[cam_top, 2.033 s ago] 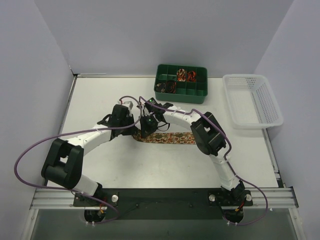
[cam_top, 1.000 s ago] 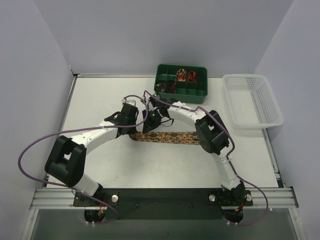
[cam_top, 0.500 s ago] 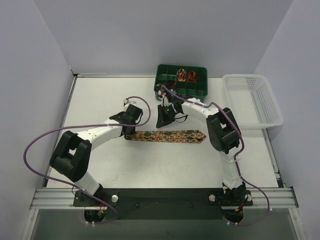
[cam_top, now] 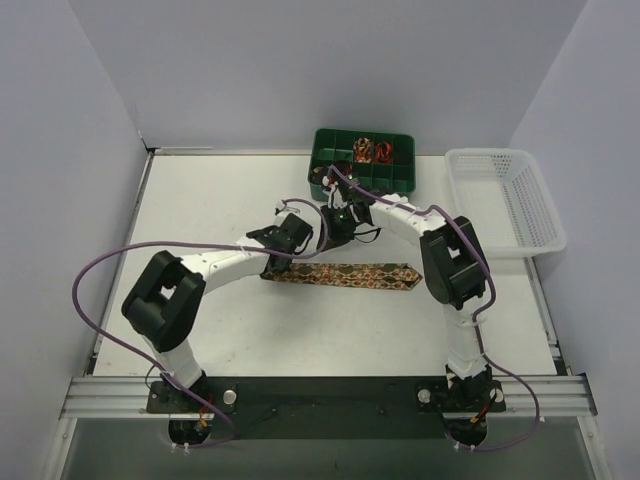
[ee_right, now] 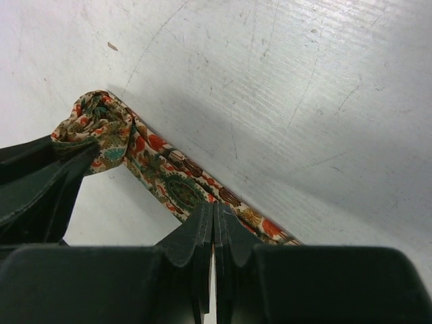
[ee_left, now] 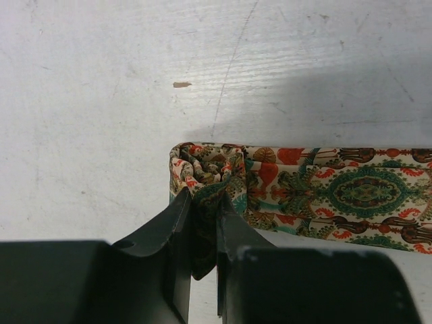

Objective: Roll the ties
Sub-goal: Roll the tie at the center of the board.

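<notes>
A brown-gold patterned tie (cam_top: 350, 273) lies flat across the middle of the table, its pointed tip to the right. Its left end is folded into a small bunch (ee_left: 206, 169). My left gripper (ee_left: 204, 202) is shut on that bunched end; it also shows in the top view (cam_top: 283, 252). The bunch shows at the left of the right wrist view (ee_right: 94, 131). My right gripper (ee_right: 214, 214) is shut with nothing between its fingers and hovers just above the tie strip (ee_right: 179, 189). In the top view it sits behind the tie (cam_top: 333, 232).
A green compartment box (cam_top: 362, 167) with several rolled ties in it stands at the back. A white basket (cam_top: 503, 203) stands at the back right. Purple cables loop from both arms.
My left gripper has moved right with the tie's end, folding it over. My right gripper let go of the tie, drew back toward the green box, and the tie now lies stretched out.
</notes>
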